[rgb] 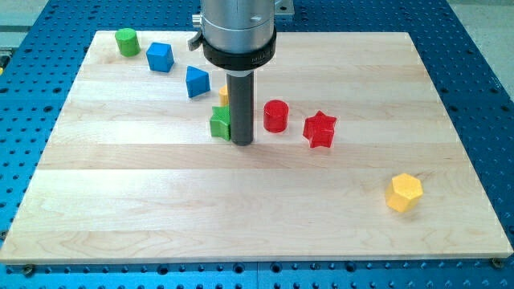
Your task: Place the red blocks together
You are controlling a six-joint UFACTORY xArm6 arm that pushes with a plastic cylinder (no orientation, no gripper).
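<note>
Camera view: my tip (242, 143) beside green block (220, 123)

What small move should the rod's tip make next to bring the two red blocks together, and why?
Probably slide my tip toward the view's right, pushing the red cylinder block toward the red star-shaped block. The tip sits just left of the cylinder, touching the green block, and a small gap separates the reds.

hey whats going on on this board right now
A robot arm with a rod is pushing blocks on a wooden board to bring the red ones together. My tip sits beside the green block, at the view's left of the red cylinder. The red star lies just to the cylinder's right, close but with a small gap, so they are not yet together.
</note>
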